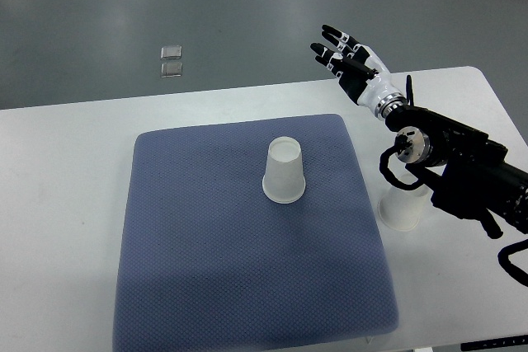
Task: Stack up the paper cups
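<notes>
paper cups are the concern, yet neither is gripped: the right hand (346, 57) is raised past the far edge of the table (58, 171), fingers (330, 35) spread and empty, well away from both. its arm (462, 162) is brought in from the right and is stretched over the second cup (402, 210), which stands on bare tabletop just beside the blue mat (206, 286) and is partly hidden. the first cup (285, 171) is set upside down near the middle of the mat, probably so that the other can be slipped over it. stacking is judged not yet begun. no left hand is seen.
</notes>
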### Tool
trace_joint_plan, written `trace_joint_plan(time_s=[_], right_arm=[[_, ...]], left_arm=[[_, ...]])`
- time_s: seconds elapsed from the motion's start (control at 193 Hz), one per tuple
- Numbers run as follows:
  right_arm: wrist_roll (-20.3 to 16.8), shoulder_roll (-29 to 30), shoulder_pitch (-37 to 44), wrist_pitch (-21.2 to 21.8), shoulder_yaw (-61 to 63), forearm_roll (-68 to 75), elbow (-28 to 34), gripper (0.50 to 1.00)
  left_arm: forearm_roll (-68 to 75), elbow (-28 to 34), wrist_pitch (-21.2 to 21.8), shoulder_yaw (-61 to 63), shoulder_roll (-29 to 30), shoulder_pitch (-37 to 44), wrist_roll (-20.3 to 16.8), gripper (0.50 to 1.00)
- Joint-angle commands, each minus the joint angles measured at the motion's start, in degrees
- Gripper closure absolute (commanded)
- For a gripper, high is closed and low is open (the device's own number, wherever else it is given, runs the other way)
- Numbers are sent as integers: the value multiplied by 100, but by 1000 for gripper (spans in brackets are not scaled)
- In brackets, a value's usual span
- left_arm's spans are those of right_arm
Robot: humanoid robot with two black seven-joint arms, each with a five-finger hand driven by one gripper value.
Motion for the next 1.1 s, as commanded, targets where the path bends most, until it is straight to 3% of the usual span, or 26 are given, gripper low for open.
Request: trace_joint_plan(time_s=[0.0,1.095], right_arm=[[0,-2,-1,0,0,0,0,581],[-9,-11,17,-123,-18,-9,-26,581]], left_arm=[[0,-1,0,-24,0,0,-2,500],[0,43,9,3,0,0,-2,500]])
